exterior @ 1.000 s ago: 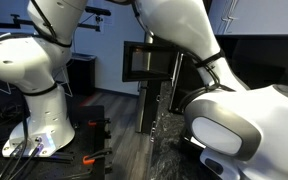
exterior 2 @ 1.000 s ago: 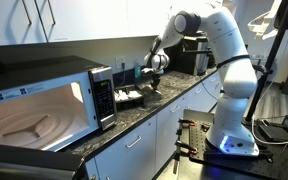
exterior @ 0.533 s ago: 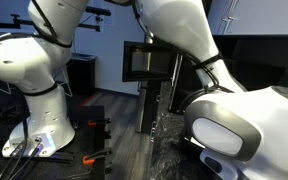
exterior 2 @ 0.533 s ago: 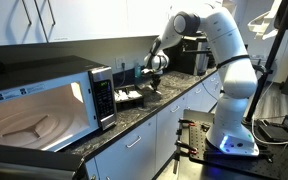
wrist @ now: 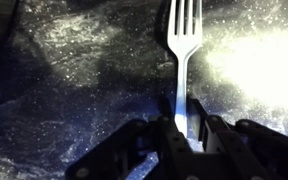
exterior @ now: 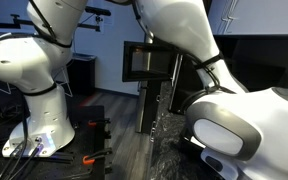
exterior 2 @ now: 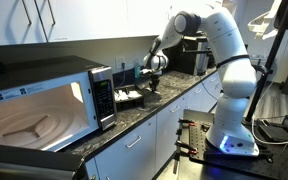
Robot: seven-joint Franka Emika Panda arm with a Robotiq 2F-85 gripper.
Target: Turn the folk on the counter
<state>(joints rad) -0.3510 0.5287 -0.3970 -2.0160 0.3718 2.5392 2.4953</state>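
Note:
In the wrist view a white fork (wrist: 182,45) lies on the black speckled counter (wrist: 64,80), tines pointing to the top of the frame. Its handle runs down between the two fingers of my gripper (wrist: 185,125), which are opening. In an exterior view my gripper (exterior 2: 154,80) reaches down to the counter (exterior 2: 174,95) beside the microwave; the fork is too small to make out there. In the other exterior view the gripper's fingers and the fork are out of the frame.
A microwave (exterior 2: 44,95) with its door open stands on the counter near the camera. A tray with white items (exterior 2: 130,97) sits just beside the gripper. My own white robot arm stands on a black table.

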